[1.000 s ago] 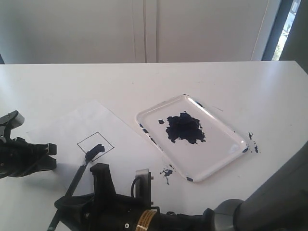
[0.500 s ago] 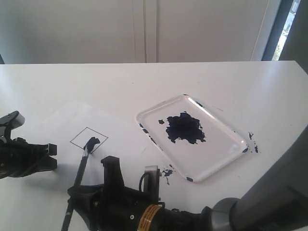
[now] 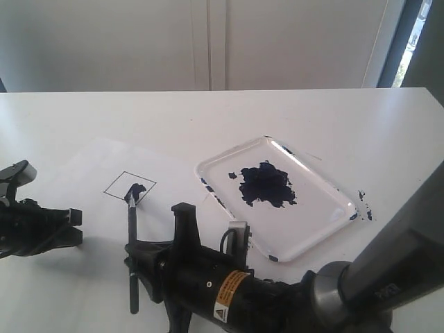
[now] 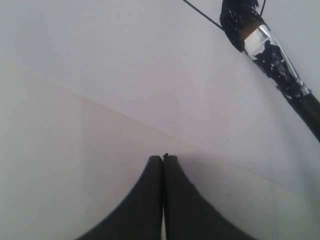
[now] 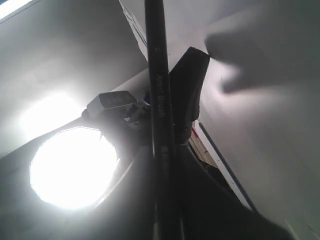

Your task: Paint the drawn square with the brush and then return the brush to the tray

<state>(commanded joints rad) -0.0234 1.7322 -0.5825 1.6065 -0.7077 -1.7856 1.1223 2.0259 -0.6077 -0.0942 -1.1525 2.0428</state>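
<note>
The drawn square [image 3: 130, 186] sits on the white paper sheet [image 3: 97, 170], with a dark blue smear inside it on its right side. The brush [image 3: 132, 243] points away from me with its tip on that smear. Its ferrule [image 4: 265, 45] and a line of the square [image 4: 200, 12] show in the left wrist view. My right gripper [image 3: 139, 258], reaching across to the left, is shut on the black handle [image 5: 157, 100]. My left gripper [image 3: 69, 225] is held shut high above the table, out beyond the paper's left edge, fingertips [image 4: 163, 158] pressed together with nothing visible between them. The tray [image 3: 316, 218] holds a blue paint blot [image 3: 263, 184].
Blue paint flecks mark the table by the tray's near corner [image 3: 240, 248] and its right side [image 3: 364, 207]. A white wall and cabinet doors stand behind the table's far edge. The right arm's body fills the lower foreground.
The right arm has moved right and the brush has swung from slanted to nearly straight away from me. The paper and square have slid farther back. The left gripper stayed put.
</note>
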